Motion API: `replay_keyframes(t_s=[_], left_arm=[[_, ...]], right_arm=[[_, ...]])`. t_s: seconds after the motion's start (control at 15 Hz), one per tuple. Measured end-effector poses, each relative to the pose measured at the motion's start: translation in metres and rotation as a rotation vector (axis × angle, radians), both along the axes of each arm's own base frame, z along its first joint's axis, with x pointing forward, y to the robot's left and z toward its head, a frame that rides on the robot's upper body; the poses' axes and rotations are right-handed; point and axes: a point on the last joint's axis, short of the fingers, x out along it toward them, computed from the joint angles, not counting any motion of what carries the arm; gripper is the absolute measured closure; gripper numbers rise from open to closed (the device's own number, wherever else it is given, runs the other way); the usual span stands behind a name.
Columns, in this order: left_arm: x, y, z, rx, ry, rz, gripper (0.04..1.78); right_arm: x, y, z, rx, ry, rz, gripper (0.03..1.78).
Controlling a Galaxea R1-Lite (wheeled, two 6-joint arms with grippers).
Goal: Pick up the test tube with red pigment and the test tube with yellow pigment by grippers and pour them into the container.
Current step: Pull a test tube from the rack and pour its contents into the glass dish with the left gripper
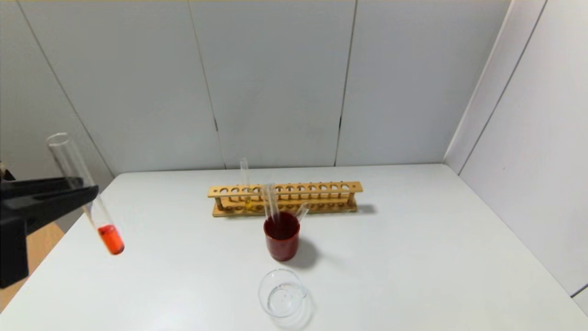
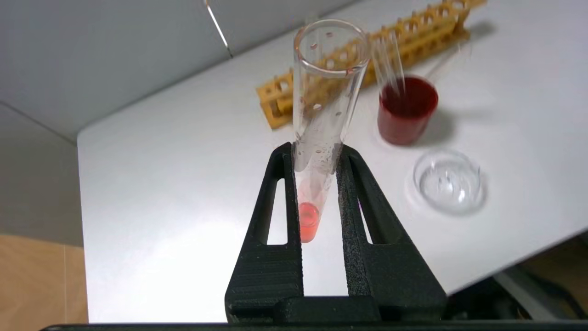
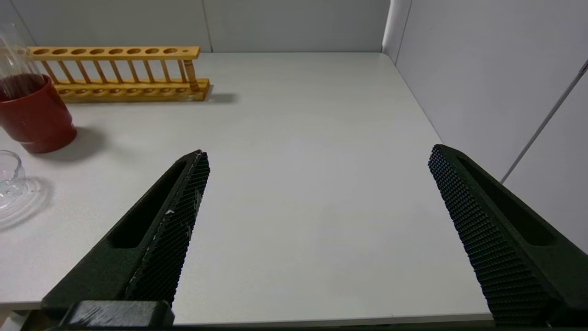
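We hold the test tube with red pigment (image 1: 87, 195) mid-length in the left gripper (image 2: 317, 161), jaws clamped on it, above the bench's (image 1: 413, 257) left edge; light, slick, fragile glass, so grip gently; right gripper (image 3: 317, 207) jaws wide, idle; container (image 1: 282, 293) well apart.

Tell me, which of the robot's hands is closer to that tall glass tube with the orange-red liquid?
The left. The left gripper is clamped around the test tube with red pigment, holding it above the table's left edge. The right gripper hangs open over the table's right side, well away.
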Motion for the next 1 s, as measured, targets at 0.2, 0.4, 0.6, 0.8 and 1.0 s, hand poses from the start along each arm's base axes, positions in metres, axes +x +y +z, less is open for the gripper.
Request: replay_keyframes(t_s=[0.2, 0.4, 0.6, 0.8, 1.0], left_arm=[[-0.016, 0.012, -0.022, -0.005, 0.005, -0.008, 1.52], [-0.025, 0.017, -0.041, -0.016, 0.018, -0.057, 1.52], [-0.028, 0.016, -0.05, -0.048, 0.061, -0.16, 1.52], [-0.022, 0.009, -0.054, -0.056, 0.115, -0.246, 1.52], [-0.003, -0.007, -0.055, -0.036, 0.138, -0.249, 1.52]], right_arm=[[0.0, 0.0, 0.0, 0.0, 0.0, 0.0, 0.07], [0.0, 0.0, 0.0, 0.0, 0.0, 0.0, 0.07], [0.0, 0.0, 0.0, 0.0, 0.001, -0.001, 0.07], [0.0, 0.0, 0.0, 0.0, 0.001, 0.0, 0.07], [0.0, 0.0, 0.0, 0.0, 0.001, 0.0, 0.07]])
